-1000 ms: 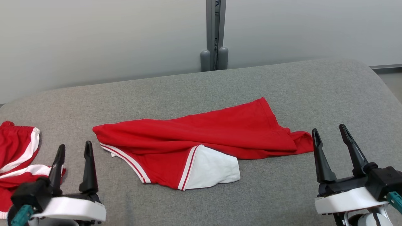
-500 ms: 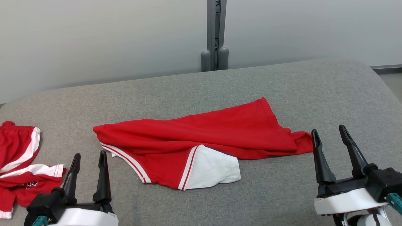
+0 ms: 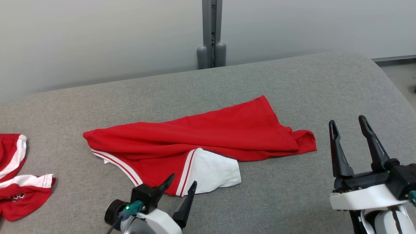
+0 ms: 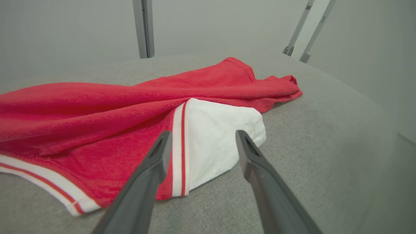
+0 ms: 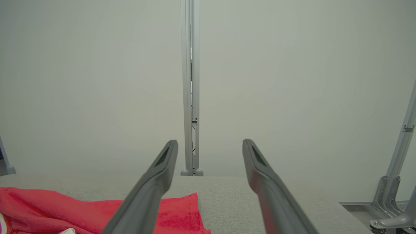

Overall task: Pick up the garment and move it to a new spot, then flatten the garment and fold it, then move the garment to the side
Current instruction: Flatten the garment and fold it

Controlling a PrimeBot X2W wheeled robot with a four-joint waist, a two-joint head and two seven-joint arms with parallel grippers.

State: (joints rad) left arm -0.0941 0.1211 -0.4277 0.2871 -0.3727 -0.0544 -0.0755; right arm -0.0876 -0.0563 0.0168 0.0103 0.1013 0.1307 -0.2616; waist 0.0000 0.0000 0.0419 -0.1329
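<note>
A crumpled red cloth garment with a white panel and red-and-white striped trim lies across the middle of the grey fabric-covered table, its long side running left to right. The left hand, its two dark fingers apart and holding nothing, points at the garment's near edge by the white panel, while the right hand, likewise apart and empty, stands clear of the garment's bunched right end. A second red-and-white garment lies at the table's left edge, well apart.
</note>
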